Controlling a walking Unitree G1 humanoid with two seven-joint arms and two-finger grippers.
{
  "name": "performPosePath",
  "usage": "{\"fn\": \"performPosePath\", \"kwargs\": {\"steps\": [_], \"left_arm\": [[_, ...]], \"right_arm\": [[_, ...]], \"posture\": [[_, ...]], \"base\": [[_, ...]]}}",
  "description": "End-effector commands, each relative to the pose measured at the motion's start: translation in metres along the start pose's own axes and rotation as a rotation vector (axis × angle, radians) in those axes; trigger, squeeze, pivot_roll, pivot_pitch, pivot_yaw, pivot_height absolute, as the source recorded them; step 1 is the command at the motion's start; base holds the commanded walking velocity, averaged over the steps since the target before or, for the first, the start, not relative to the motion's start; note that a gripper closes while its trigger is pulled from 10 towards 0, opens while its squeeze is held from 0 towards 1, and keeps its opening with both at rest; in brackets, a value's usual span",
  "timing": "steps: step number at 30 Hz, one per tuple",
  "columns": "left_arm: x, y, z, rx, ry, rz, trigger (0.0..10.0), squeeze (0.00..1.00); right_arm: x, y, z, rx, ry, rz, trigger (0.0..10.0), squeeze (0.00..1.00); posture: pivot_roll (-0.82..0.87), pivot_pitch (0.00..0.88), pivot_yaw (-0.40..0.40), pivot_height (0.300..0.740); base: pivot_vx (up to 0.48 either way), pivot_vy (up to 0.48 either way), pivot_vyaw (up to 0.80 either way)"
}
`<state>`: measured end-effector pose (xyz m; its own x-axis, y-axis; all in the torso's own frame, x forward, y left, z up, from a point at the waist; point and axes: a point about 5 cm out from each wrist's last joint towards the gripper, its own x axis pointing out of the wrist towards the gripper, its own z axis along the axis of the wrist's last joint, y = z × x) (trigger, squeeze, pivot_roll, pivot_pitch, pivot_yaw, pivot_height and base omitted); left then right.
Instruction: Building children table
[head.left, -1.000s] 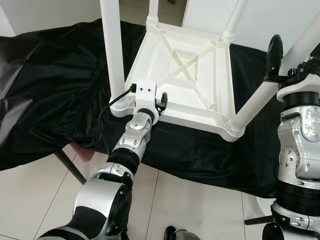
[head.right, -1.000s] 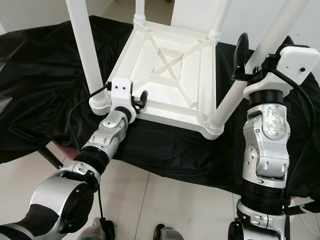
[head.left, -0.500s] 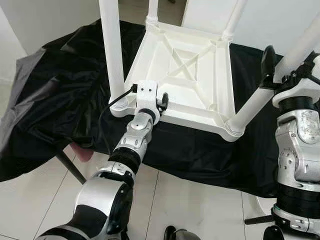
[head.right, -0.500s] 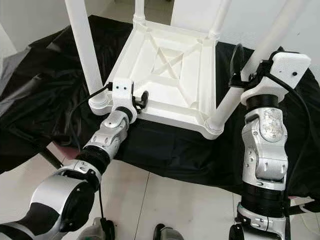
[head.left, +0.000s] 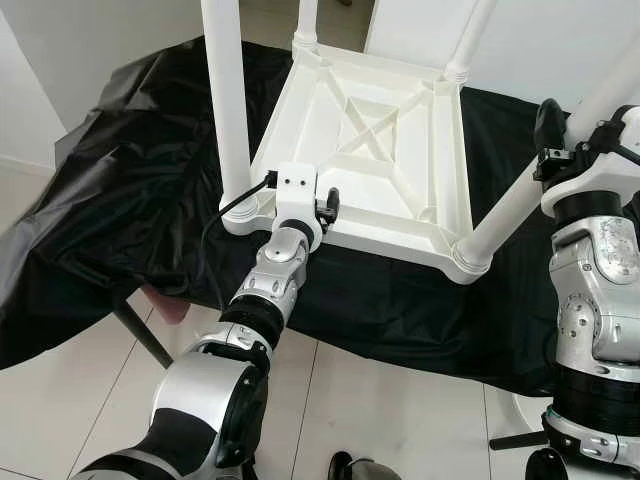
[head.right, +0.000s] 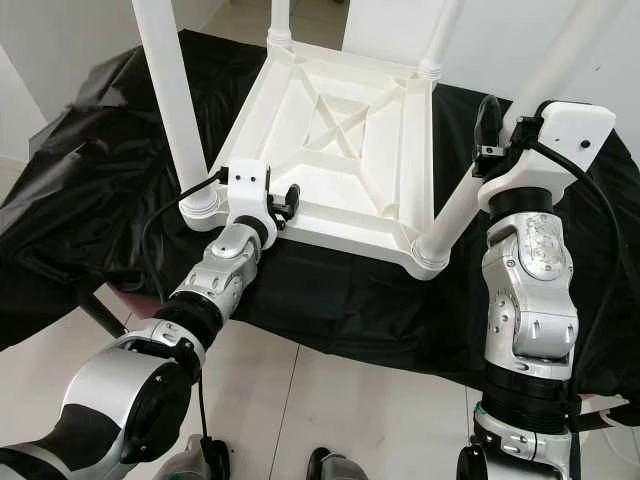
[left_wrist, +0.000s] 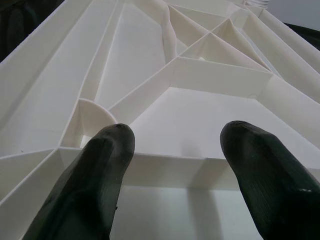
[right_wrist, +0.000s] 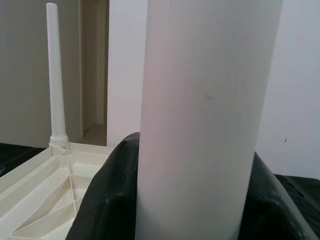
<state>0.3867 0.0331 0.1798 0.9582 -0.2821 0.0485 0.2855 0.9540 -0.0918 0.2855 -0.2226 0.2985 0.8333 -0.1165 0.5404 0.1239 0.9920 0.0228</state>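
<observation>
White children table (head.left: 385, 140): laid upside down on black cloth (head.left: 120, 200), legs raised. Left gripper (left_wrist: 175, 150): fingers parted, placed at its 7 o'clock rim. Right gripper (right_wrist: 200, 210): clamped round 4 o'clock leg (head.right: 470, 190).

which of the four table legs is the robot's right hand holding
The near right leg, the corner closest to the robot's right arm. The right hand wraps it; the other three stand free.

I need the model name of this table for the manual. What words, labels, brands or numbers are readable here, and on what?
None: no text, label, brand or number is readable in any view.
White table, upside down on the black cloth: plain ribbed plastic, no lettering.
Table leg in the right claw: blank.
Left claw at the table's near rim: unmarked.
</observation>
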Motion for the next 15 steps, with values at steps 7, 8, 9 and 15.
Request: {"fn": "performPosePath", "kwargs": {"steps": [7, 8, 9, 15], "left_arm": [[-0.001, 0.010, -0.007, 0.034, 0.036, 0.018, 10.0, 0.00], [-0.001, 0.010, -0.007, 0.034, 0.036, 0.018, 10.0, 0.00], [0.000, 0.017, -0.003, 0.052, 0.030, 0.032, 10.0, 0.00], [0.003, 0.036, 0.011, 0.104, 0.001, 0.052, 10.0, 0.00]], "right_arm": [[0.001, -0.014, 0.017, 0.080, -0.079, -0.084, 0.0, 0.00], [0.001, -0.014, 0.017, 0.080, -0.079, -0.084, 0.0, 0.00], [0.001, -0.021, 0.022, 0.103, -0.106, -0.129, 0.0, 0.00], [-0.004, -0.041, 0.024, 0.133, -0.128, -0.249, 0.0, 0.00]], "posture": [[-0.01, 0.157, -0.061, 0.740], [-0.01, 0.157, -0.061, 0.740], [-0.01, 0.157, -0.057, 0.740], [-0.01, 0.160, -0.053, 0.740]], "base": [[0.000, 0.000, 0.00], [0.000, 0.000, 0.00], [0.000, 0.000, 0.00], [0.000, 0.000, 0.00]]}}
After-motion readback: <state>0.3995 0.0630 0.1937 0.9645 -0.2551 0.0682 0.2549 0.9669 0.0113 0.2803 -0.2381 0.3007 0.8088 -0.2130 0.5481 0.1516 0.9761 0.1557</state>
